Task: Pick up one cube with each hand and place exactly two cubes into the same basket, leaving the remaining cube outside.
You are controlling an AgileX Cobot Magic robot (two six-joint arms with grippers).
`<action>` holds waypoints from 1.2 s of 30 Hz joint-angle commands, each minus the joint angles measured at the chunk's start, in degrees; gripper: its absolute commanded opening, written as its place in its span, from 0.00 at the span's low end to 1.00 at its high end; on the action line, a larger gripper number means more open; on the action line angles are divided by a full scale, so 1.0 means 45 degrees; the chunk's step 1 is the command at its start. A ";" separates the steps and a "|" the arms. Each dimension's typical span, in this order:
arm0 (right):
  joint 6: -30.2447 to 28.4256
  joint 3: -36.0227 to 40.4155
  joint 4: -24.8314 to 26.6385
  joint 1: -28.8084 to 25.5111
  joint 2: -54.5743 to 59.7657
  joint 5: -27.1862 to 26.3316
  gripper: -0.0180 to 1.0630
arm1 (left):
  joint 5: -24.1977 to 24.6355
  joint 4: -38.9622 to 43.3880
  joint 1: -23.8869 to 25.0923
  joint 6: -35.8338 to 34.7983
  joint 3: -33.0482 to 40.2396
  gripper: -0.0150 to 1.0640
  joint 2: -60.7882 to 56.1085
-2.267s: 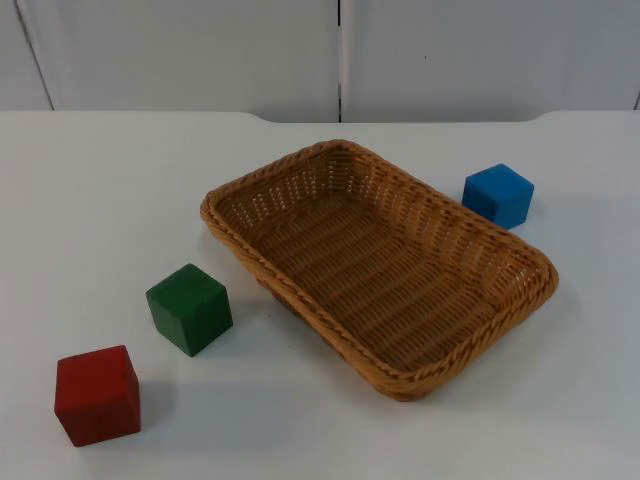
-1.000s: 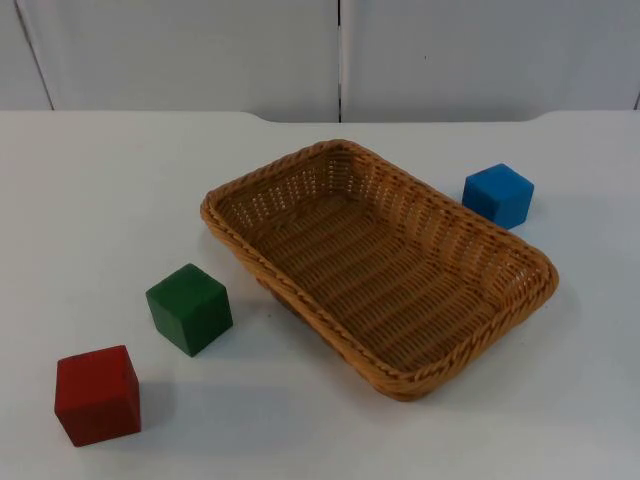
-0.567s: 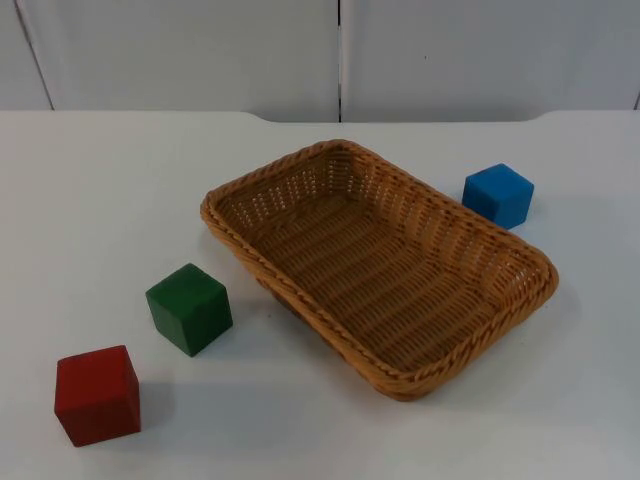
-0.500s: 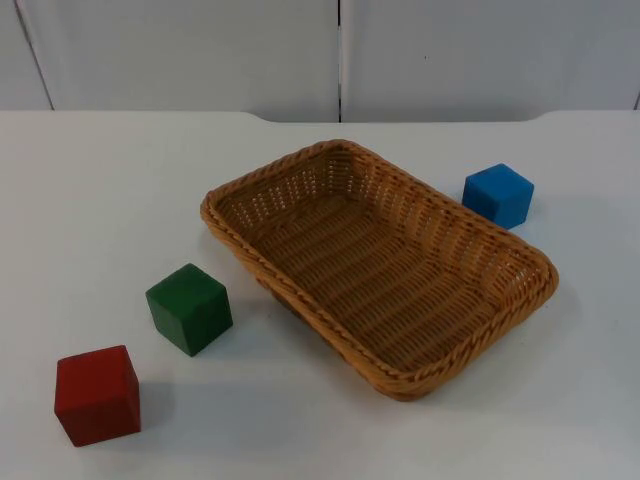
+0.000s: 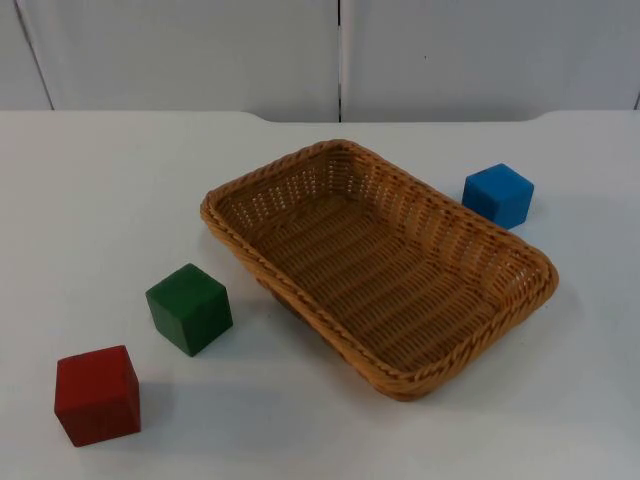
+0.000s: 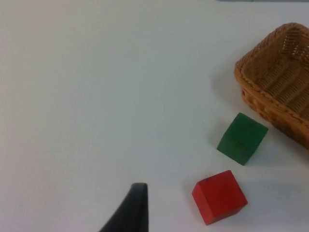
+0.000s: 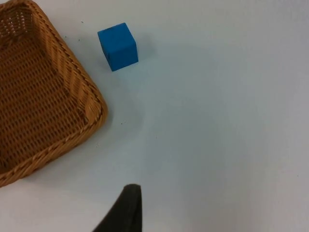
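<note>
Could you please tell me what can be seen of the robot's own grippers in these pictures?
Little: of the left gripper one black fingertip, tapering and slightly curved, with a smooth matt surface and no markings. The right gripper's fingertip looks the same: black, tapered, plain. Nothing more of either arm can be made out.

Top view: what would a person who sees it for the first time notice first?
The woven basket in the middle of the white table catches the eye first; nothing lies in it. Next come three bright cubes on the table outside it: the blue cube beyond its far right side, the green cube to its left, and the red cube nearer, at the front left.
</note>
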 commanded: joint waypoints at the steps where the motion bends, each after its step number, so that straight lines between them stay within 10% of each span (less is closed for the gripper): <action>1: -0.0048 -0.0229 0.0028 -0.0078 0.0202 -0.0199 0.99 | -0.0251 -0.0394 -0.0046 0.0193 -0.0136 0.99 0.0154; 36: -0.0808 -0.6677 0.0251 -0.0054 0.9276 -0.1001 0.99 | -0.2311 -0.1769 -0.0078 0.2667 -0.2552 0.99 0.8052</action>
